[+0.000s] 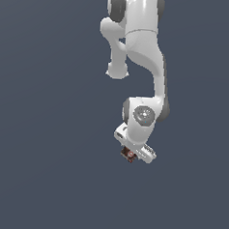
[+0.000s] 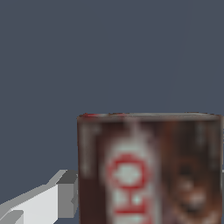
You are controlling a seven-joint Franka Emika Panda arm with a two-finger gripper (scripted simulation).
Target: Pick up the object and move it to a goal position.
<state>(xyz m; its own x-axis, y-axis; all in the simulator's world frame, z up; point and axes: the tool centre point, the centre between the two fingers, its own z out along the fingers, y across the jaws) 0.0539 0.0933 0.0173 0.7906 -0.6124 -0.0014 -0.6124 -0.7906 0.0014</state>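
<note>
The object (image 1: 129,154) is a small dark red-brown box with a white and red label. In the exterior view it peeks out from under the white hand of the arm, where my gripper (image 1: 131,155) sits over it. The wrist view shows the object (image 2: 148,175) very close and large, label facing the camera. One grey finger (image 2: 65,194) presses against its side; the other finger is out of frame. The gripper is shut on the object.
The white arm (image 1: 140,50) reaches down from the top of the exterior view. A plain dark grey-blue surface (image 1: 47,131) lies all around, with nothing else in sight.
</note>
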